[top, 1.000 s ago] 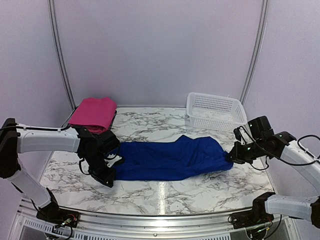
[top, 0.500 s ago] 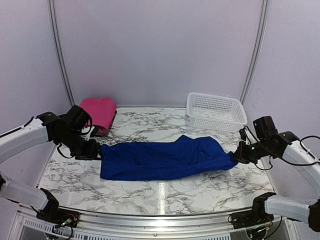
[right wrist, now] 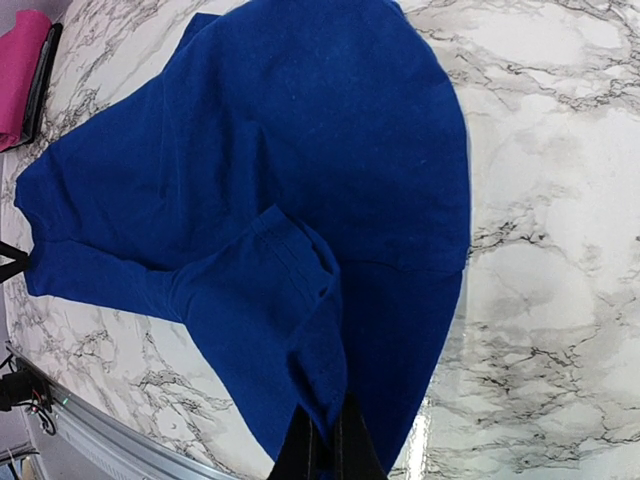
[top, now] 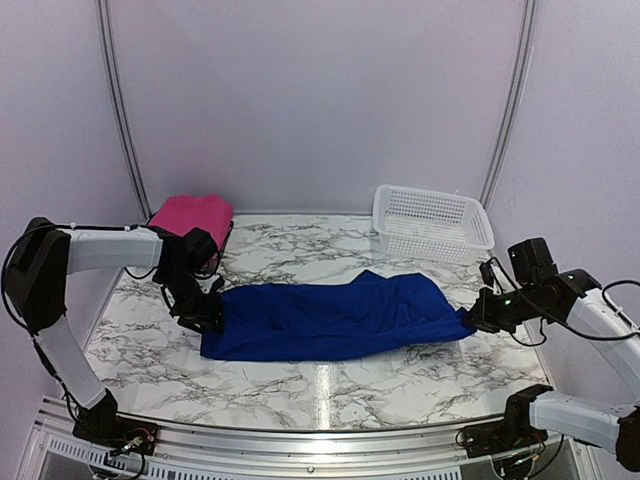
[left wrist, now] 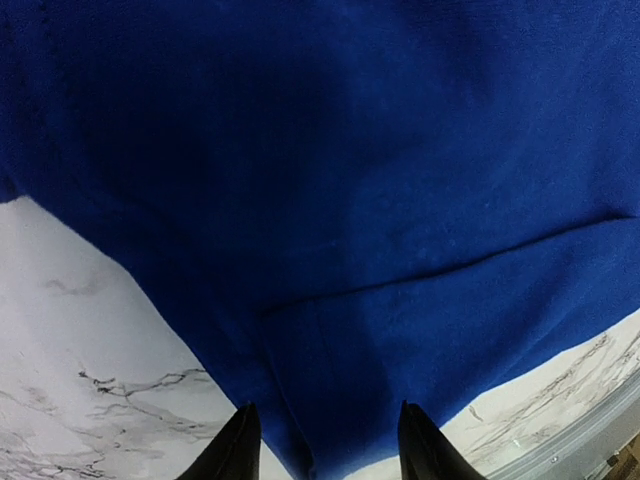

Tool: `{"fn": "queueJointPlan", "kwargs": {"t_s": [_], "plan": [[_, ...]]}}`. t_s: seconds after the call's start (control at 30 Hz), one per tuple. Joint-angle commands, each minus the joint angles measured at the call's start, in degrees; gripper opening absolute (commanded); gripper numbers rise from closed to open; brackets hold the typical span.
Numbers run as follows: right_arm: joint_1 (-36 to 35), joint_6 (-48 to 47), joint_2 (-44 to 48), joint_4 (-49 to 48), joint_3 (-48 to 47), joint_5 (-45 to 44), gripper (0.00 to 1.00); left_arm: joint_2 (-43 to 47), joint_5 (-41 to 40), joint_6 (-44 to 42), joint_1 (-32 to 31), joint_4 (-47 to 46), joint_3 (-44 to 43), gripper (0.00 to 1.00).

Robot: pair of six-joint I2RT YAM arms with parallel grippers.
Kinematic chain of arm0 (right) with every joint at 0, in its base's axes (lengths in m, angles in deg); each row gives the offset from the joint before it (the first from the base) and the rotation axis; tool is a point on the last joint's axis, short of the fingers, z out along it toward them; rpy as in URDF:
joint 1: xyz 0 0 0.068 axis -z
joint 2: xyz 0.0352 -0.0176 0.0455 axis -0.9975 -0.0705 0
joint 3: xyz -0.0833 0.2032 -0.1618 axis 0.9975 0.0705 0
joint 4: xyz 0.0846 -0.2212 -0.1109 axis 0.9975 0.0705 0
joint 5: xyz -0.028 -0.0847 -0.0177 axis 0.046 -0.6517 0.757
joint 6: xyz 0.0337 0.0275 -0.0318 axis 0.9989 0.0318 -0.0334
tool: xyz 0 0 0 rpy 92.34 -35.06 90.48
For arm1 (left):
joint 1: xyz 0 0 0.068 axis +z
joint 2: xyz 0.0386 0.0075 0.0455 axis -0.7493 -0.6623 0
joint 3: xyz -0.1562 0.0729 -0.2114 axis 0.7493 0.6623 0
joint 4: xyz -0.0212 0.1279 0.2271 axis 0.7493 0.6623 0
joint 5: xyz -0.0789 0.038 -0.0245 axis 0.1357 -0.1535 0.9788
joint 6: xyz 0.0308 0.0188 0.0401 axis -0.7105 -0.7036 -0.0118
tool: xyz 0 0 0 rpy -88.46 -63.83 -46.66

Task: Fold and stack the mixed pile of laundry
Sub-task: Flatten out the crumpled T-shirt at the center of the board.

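The blue garment (top: 330,320) lies stretched across the desk (top: 400,385). The right pincer (top: 474,320) clamps its 3 o'clock end; the left pincer (left wrist: 322,442), jaws apart, sits at its 9 o'clock edge.

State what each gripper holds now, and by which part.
Right gripper pinches the blue garment at its right end. Left gripper is open, straddling its left edge, holding nothing.

Blue garment (top: 335,318) lies stretched across the marble table (top: 330,385), running nine o'clock to three. Left gripper (top: 205,312) is down at its nine o'clock edge, and right gripper (top: 477,318) is touching the three o'clock tip. Pink garment (top: 190,217) sits folded at eleven o'clock. White basket (top: 432,222) stands at one o'clock, apart from both.
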Motion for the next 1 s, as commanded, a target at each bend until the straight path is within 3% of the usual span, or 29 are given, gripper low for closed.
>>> {"fn": "queueJointPlan", "kwargs": {"t_s": [0.0, 0.2, 0.47, 0.53, 0.6, 0.83, 0.97], "plan": [[0.6, 1.2, 0.8, 0.3, -0.2, 0.5, 0.0, -2.4, -0.7, -2.7, 0.3, -1.0, -2.1, 0.48], [0.6, 1.5, 0.7, -0.3, -0.1, 0.7, 0.0, -7.3, -1.5, -4.6, 0.4, -1.1, -3.8, 0.45], [0.5, 2.4, -0.1, -1.0, -0.3, -0.7, 0.0, -7.0, 1.4, -6.1, 0.3, -1.3, -2.4, 0.26], [0.6, 2.7, -0.7, -1.7, -0.2, -0.4, 0.0, -7.3, 2.0, -6.3, 0.2, -1.3, -2.5, 0.19], [0.6, 2.8, -1.2, -2.4, -0.3, -0.2, 0.0, -7.0, 2.7, -6.5, 0.1, -1.3, -3.0, 0.01], [0.6, 2.0, -3.9, -5.3, -1.1, -0.4, 0.0, 0.3, 0.6, -3.5, 0.7, -1.2, -6.1, 0.0], [0.6, 2.6, -8.8, -13.0, -1.6, -0.2, 0.0, 3.1, -1.0, -1.2, 1.4, -1.3, -7.0, 0.0]]}}
